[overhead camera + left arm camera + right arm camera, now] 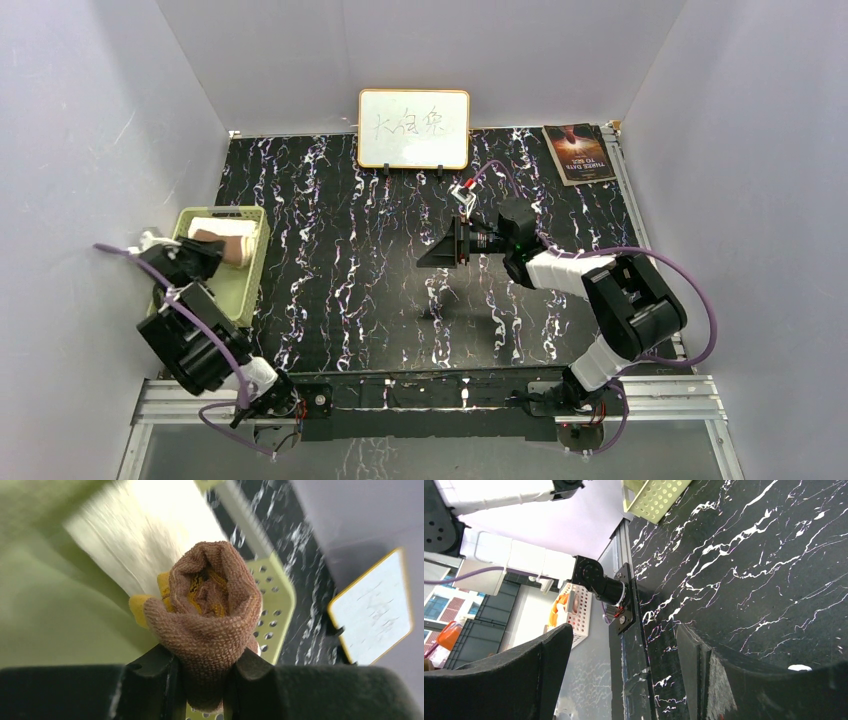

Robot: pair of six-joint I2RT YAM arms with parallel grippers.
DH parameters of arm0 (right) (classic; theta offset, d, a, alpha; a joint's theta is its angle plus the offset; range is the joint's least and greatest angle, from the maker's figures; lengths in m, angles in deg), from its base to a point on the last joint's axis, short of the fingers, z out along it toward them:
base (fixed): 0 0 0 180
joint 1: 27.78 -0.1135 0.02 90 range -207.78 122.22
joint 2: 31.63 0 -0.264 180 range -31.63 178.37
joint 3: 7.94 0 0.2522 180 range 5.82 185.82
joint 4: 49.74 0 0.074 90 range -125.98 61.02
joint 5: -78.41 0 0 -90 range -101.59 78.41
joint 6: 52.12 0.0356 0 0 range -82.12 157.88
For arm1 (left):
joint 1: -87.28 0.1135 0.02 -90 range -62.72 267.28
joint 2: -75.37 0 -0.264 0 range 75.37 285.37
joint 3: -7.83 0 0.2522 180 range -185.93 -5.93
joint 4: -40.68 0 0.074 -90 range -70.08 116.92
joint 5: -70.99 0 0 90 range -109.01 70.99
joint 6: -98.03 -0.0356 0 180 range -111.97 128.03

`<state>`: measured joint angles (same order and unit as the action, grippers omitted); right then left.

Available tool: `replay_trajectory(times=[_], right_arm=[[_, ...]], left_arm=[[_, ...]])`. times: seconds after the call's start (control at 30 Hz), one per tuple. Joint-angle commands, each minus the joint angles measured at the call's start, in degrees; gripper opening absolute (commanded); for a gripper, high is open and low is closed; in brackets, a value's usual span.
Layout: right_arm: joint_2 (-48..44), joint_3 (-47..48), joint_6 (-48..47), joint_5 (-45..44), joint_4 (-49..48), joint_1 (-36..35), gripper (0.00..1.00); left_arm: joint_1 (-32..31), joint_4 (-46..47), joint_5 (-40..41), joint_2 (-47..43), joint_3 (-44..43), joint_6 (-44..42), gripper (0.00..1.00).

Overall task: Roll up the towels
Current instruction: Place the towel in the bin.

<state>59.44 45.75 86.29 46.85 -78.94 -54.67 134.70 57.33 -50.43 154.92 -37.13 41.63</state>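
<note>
My left claw point(205, 680) is nearly closed, its 2 fingers pinching the lower end of the small cloth point(212, 610). The step in hand, I judge, is setting this roll into the basket point(274, 597) next to the cream towel point(142, 535).

To do that well, I should:
- Come down gently until the roll has the basket floor under it, and only then ease the grip.
- Lay the roll on its side, close against the cream towel or a wall, so its loose outer edge is pinned and cannot spring open.
- Part the fingers slowly and lift straight away, because the terry loops look likely to catch on my pads.

My right claw point(621, 650) is wide open and holds nothing. It hangs over the bare surface point(340, 300) near the middle, well apart from the basket, and has no part in this placement.

The small cloth is a tight roll, seen end-on from my left wrist. Its outer wrap is brown looped terry, orange-yellow layers are tucked in its core, and 1 yellow corner pokes out at the side. It sits at the basket, but I cannot tell if it touches the floor yet. The cream towel lies inside the basket just behind it, pale, ribbed and blurred.
</note>
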Motion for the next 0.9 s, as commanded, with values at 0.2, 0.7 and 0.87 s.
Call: replay_trajectory(times=[0.2, 0.7, 0.87], right_arm=[[-4.71, -0.22, -1.85, 0.29, -1.29, -0.11, 0.75], [-2.99, 1.46, -2.36, 0.07, -0.05, -0.22, 0.75], [-3.18, 1.56, -2.69, -0.13, 0.73, -0.32, 0.75]], left_arm=[[-16.68, 11.6, 6.46, 16.89, 2.19, 9.48, 0.03], [-19.56, 7.31, 4.97, 20.96, -6.18, 11.93, 0.19], [-19.56, 4.84, 7.87, 20.46, -4.24, 15.83, 0.3]])
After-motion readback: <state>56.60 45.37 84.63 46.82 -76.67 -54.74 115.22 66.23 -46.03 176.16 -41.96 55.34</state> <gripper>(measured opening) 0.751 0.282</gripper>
